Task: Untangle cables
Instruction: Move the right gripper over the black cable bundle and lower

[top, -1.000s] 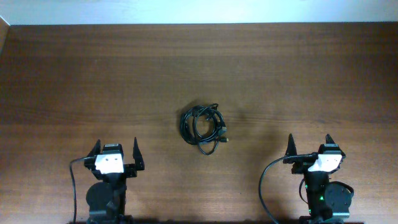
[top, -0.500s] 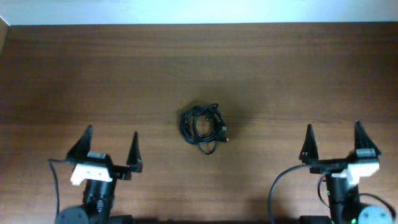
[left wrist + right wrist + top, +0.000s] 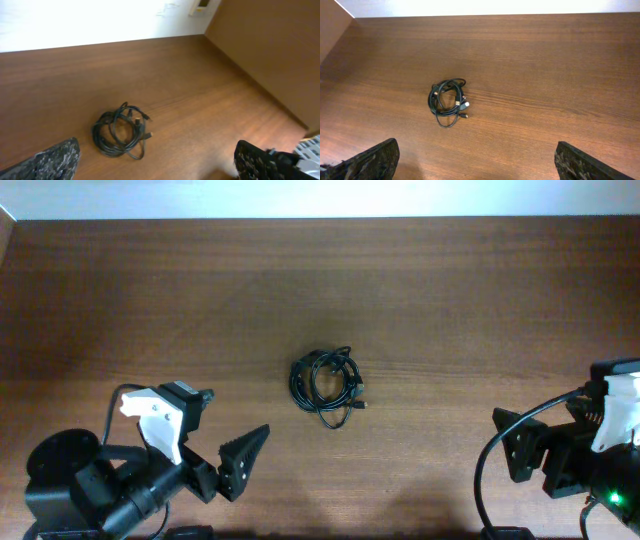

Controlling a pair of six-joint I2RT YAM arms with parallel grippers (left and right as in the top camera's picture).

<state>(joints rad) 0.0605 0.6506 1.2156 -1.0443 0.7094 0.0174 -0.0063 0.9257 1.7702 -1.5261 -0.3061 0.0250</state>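
The cables (image 3: 326,385) are a small bundle of thin black cords coiled in loops, with a metal-tipped plug at the lower right, lying at the middle of the wooden table. The bundle also shows in the left wrist view (image 3: 120,132) and the right wrist view (image 3: 448,101). My left gripper (image 3: 222,465) is open and empty at the front left, well short of the bundle; its fingers show wide apart in its wrist view (image 3: 157,160). My right gripper (image 3: 540,460) is open and empty at the front right, far from the bundle, fingers wide apart (image 3: 477,155).
The brown wooden table (image 3: 450,300) ends at a white wall along the back. A brown side panel (image 3: 270,55) rises at the table's side. Thick black arm wires (image 3: 485,480) hang at the front by each arm base.
Both arms have lifted and swung: the left gripper now tilts right towards the bundle, the right arm has shifted to the right edge. The cables have not moved.
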